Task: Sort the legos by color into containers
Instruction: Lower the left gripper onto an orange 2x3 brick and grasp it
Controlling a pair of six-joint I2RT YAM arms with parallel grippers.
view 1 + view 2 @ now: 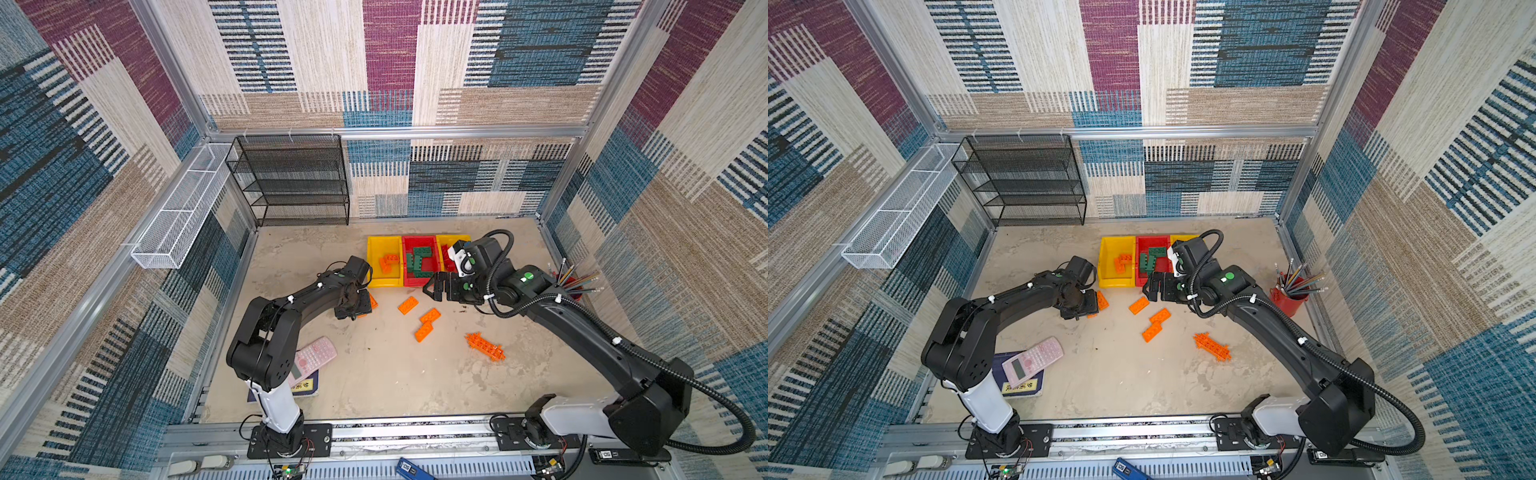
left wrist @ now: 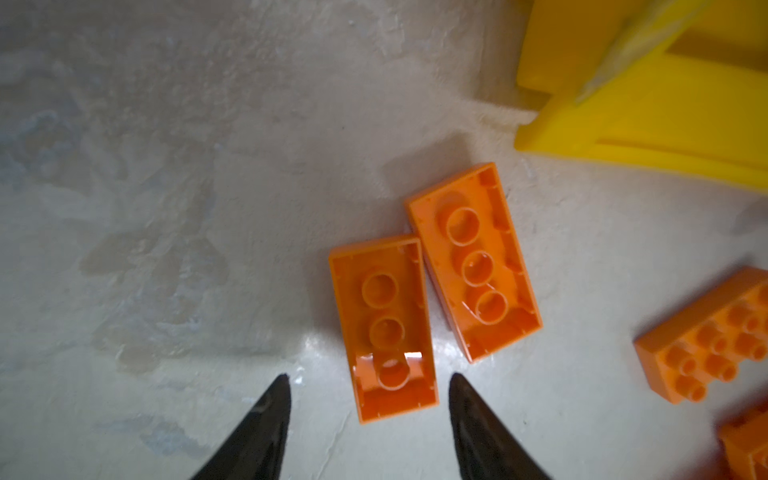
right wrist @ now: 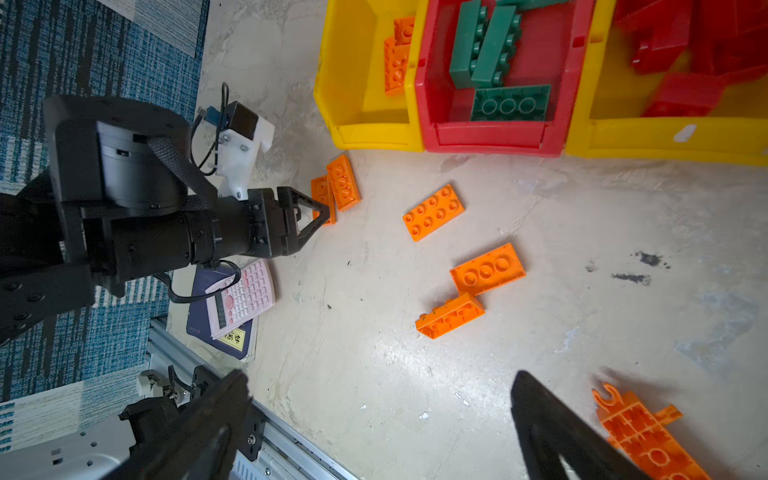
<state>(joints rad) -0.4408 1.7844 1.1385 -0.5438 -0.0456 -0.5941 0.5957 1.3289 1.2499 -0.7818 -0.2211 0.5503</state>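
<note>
In both top views three bins stand side by side at the back of the surface (image 1: 374,382). The first yellow bin (image 1: 376,253) holds orange bricks (image 1: 387,262) and the red bin (image 1: 419,242) holds green bricks (image 1: 419,262). The second yellow bin (image 1: 445,241) is partly behind the right arm. Five loose bricks (image 1: 430,316) lie in front of the bins, with the lattice piece (image 1: 485,346) nearer the front. The left tool (image 1: 353,305) points down near the first yellow bin's front. The right tool (image 1: 430,291) hovers before the red bin.

In the left wrist view, two upturned orange bricks lie side by side. The left tool (image 2: 370,390) is half spread, its tips either side of the near brick (image 2: 384,328) with gaps on both sides, gripping nothing.

In the right wrist view, the right tool (image 3: 380,376) is spread wide over bare surface with nothing between its fingers. Red bricks (image 3: 681,54) fill the second yellow bin. A calculator (image 3: 243,299) lies under the left arm.
</note>
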